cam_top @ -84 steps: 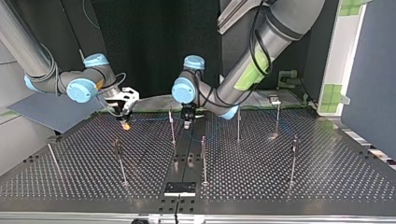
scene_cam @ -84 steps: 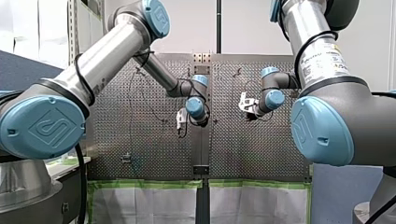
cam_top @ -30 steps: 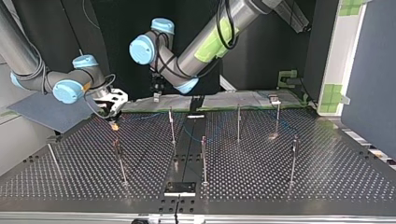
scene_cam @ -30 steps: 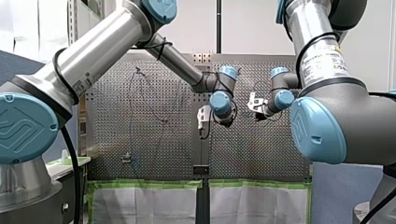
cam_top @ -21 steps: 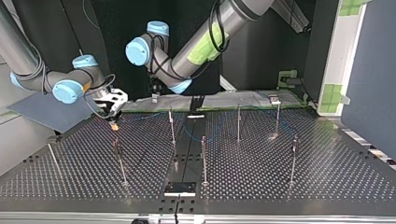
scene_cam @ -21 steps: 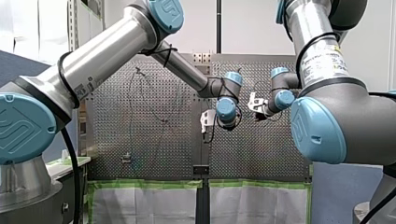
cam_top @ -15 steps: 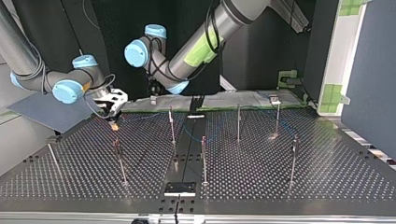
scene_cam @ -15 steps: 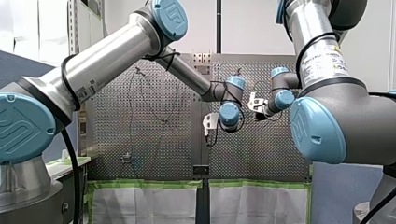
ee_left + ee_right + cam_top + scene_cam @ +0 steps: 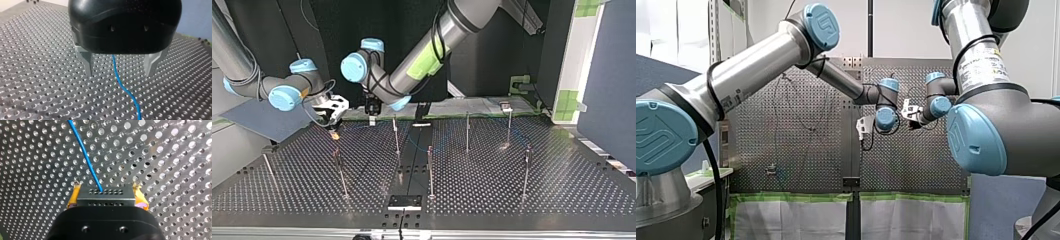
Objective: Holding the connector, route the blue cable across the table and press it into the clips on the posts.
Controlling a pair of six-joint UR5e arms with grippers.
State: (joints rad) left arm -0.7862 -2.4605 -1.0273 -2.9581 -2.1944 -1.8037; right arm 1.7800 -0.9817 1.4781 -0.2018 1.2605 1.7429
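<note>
Blue cable (image 9: 86, 157): it left the top face of the connector and ran ahead of my right gripper over the steel plate. In the left wrist view it passed through the gap between my left gripper's fingers, apart from both of them.
Connector (image 9: 105, 198): a grey block with rows of small holes, pinched at its two sides and held well above the table.
My right gripper (image 9: 106, 188): its yellow pads (image 9: 73, 196) were pressed against the connector. In the top view it sat at the left, near the table's far edge.
My left gripper (image 9: 119, 74): it had a black body, and its metal fingers (image 9: 88, 62) were spread wide and held nothing. The tips pointed down at the plate. In the top view its arm reached past the middle, and the gripper hung near my right one.
Posts (image 9: 430, 170): thin upright rods stood well apart across the table in the top view.
Clips: too small to tell whether the cable sat in any of them.
Table (image 9: 492, 200): perforated metal, with a dark strip down its middle in the top view.
</note>
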